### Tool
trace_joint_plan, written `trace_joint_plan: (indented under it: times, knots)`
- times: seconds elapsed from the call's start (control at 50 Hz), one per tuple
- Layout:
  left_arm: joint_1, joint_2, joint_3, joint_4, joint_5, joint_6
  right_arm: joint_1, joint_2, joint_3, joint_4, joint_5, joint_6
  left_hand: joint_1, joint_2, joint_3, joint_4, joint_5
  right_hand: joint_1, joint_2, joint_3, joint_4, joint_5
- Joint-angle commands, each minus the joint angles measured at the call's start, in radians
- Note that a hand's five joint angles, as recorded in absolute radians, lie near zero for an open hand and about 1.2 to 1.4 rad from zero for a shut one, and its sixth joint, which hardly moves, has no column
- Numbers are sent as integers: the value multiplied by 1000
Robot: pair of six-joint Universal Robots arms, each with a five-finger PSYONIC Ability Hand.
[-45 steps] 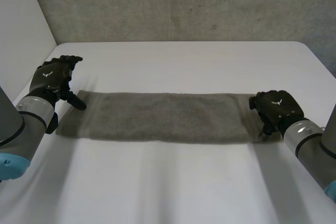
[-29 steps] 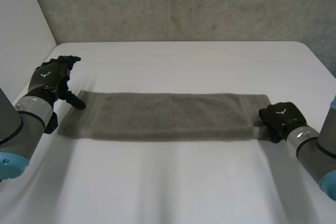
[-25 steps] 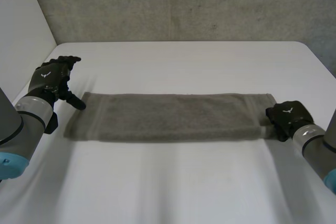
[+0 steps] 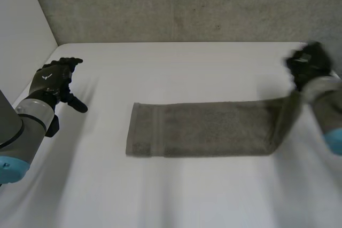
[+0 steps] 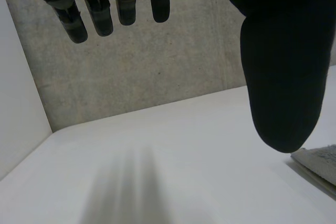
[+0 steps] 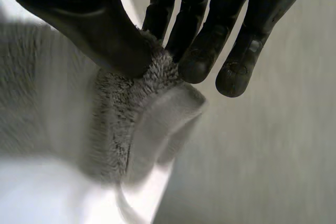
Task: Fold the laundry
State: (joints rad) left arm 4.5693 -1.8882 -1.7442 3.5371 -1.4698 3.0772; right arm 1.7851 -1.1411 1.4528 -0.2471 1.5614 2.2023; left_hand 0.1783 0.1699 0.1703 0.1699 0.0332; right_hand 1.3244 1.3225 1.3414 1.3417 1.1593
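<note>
1. Across the middle of the white table (image 4: 176, 196) lies the grey towel (image 4: 203, 129), a long folded strip running from just left of centre out toward 3 o'clock, where its end rises off the surface.
2. At about 2 o'clock the right hand (image 4: 307, 65) holds that raised end; in its wrist view the thumb (image 6: 89, 30) and fingers (image 6: 205, 51) pinch a bunched edge of the towel (image 6: 126, 108).
3. At 9 o'clock the left hand (image 4: 51, 81) hovers, well apart from the towel. Its fingers (image 5: 100, 14) and thumb (image 5: 281, 66) are relaxed and spread, grasping nothing.
4. Behind the table, at 12 o'clock, stands a rough concrete wall (image 4: 176, 4), and a plain white panel (image 4: 21, 25) closes the side at 10 o'clock. Nothing lies between either hand and the towel.
5. Beside the left thumb a corner of the towel (image 5: 320, 161) comes in, the rest cut off. Part of the lifted end is hidden behind the right forearm.
</note>
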Motion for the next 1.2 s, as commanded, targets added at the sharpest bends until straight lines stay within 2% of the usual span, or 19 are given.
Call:
trace_joint_plan:
  times: [0.02,0.04,0.14,0.24,0.36,0.4,0.52,0.56,0.62,0.78,0.86,0.9,0.92,0.94,0.96,1.0,1.06,1.18,1.2]
  knots:
    - [-3,1,-8,0,2,0,435,111,-132,-3,-10,-12,0,8,8,8,-29,72,74,55,55,62]
    - [-3,1,-8,0,2,0,436,112,-132,-3,-11,-12,0,8,8,8,-29,72,74,55,55,62]
    - [-4,5,-14,5,2,2,631,271,-213,3,-23,-13,0,8,8,8,-29,72,74,55,55,62]
    - [-9,3,-15,5,2,3,691,358,-250,8,-24,-4,0,8,8,8,-29,72,74,55,55,62]
    - [-13,3,-15,6,0,5,700,354,-239,9,-38,19,0,8,8,8,-29,52,54,35,35,43]
    - [-13,1,-15,6,0,6,688,295,-215,8,-29,89,0,8,8,8,-29,-1150,-1148,-1167,-1167,-1159]
    - [-15,-5,-17,6,0,8,617,149,-95,6,-40,316,0,8,8,8,-29,-1150,-1148,-1167,-1167,-1159]
    - [-16,-5,-18,6,0,8,500,54,2,11,-40,448,0,8,8,8,-29,-1150,-1148,-1167,-1167,-1159]
    - [-16,-8,-23,8,2,9,403,0,99,20,-44,539,0,8,8,8,-29,-1150,-1148,-1167,-1167,-1159]
    - [-18,-15,-23,8,2,11,203,-17,280,74,-125,530,0,8,8,8,-29,-1150,-1148,-1167,-1167,-1159]
    - [-20,-18,-23,8,0,11,162,-8,313,68,-149,508,0,8,8,8,-29,-1150,-1148,-1167,-1167,-1159]
    - [-20,-18,-25,8,2,11,152,1,313,66,-152,494,0,8,8,8,-29,-713,-712,-730,-731,-723]
    - [-20,-18,-25,8,2,11,152,1,313,66,-152,494,0,8,8,8,-29,-711,-709,-728,-728,-720]
    - [-20,-18,-25,8,0,11,152,7,304,66,-152,494,0,8,8,8,-29,-490,-488,-507,-507,-500]
    - [-20,-17,-25,8,0,11,152,7,304,66,-152,494,0,8,8,8,-29,-488,-486,-505,-505,-497]
    - [-20,-15,-25,6,0,11,164,12,269,69,-141,490,0,8,8,8,-29,-96,-94,-113,-114,-106]
    - [-20,-8,-25,6,0,11,171,23,218,74,-130,490,0,8,8,8,-29,72,73,55,54,62]
    - [-26,17,-12,-4,-1,6,211,21,130,77,-98,441,0,8,8,8,-29,72,74,55,55,62]
    - [-36,37,-2,-4,-1,5,246,23,80,78,-68,385,0,8,8,8,-29,72,74,55,55,62]
